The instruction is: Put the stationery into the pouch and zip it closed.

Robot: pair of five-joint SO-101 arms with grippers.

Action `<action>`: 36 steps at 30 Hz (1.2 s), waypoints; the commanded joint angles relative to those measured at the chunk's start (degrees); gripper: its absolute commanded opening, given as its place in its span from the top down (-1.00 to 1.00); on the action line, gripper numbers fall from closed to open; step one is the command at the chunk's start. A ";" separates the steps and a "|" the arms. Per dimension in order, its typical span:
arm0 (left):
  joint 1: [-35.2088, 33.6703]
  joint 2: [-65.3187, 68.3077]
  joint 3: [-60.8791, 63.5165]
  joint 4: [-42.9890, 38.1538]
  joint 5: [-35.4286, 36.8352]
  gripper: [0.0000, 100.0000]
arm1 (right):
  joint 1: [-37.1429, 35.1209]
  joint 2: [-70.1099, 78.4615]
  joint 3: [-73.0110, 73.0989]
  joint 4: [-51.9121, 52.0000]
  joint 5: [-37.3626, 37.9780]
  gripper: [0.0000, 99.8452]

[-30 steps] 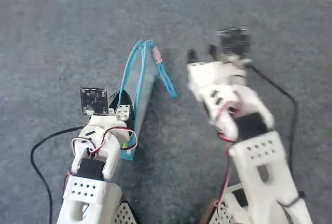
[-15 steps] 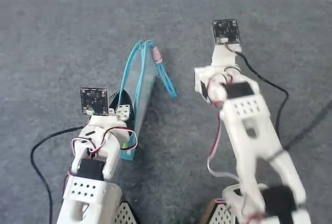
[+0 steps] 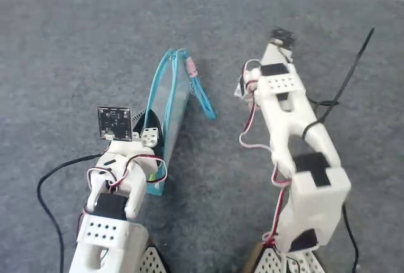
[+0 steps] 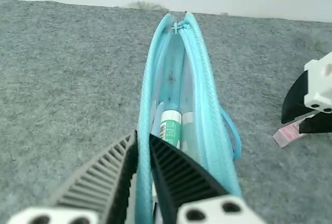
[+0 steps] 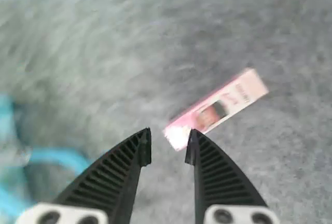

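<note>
Pinching one wall of the pouch point(image 4: 199, 79): left gripper point(image 4: 142, 141), fingers pressed together on the teal rim at the near end. High view shows the same grip, left gripper point(image 3: 150, 135) at the pouch's point(image 3: 169, 102) end nearest the arm bases.

Pouch stands on its long edge on the grey mat point(image 3: 76, 52), mouth up, zip open along the top, the two rims slightly apart and meeting at the far end. Inside, between the walls: a white tube point(image 4: 170, 123) with a green band, upright, just beyond the left fingertips. A second pale item beside it, too dim to tell.

Teal loop point(image 3: 205, 102) hangs off the pouch's side toward the right arm point(image 3: 284, 105). Pink pull point(image 3: 189, 67) at the far end.

Right gripper point(image 5: 169, 138): fingers spread, nothing held. It hangs low over the mat, apart from the pouch, on the loop side. Pink box point(image 5: 223, 105) lies flat on the mat, outside the pouch, its near end just ahead of the gap between the tips, closer to one finger. Contact cannot be told.

Left wrist view: the right gripper point(image 4: 306, 115) at the right edge, pink box point(image 4: 287, 134) under its dark fingers.
</note>
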 commanded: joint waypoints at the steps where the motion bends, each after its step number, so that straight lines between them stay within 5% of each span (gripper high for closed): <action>1: 0.70 0.18 1.19 -0.26 -0.70 0.98 | 3.12 2.68 -8.35 3.56 -6.68 0.76; 19: 0.70 0.18 1.19 -0.26 -0.70 0.98 | 4.18 14.64 -19.43 14.20 -7.30 0.75; 26: 0.70 0.18 1.19 -0.18 -0.70 0.98 | 3.82 14.90 -19.43 16.31 -3.69 0.52; 36: 0.62 0.18 1.19 -0.18 -0.70 0.98 | 4.26 14.55 -19.34 17.89 -3.16 0.91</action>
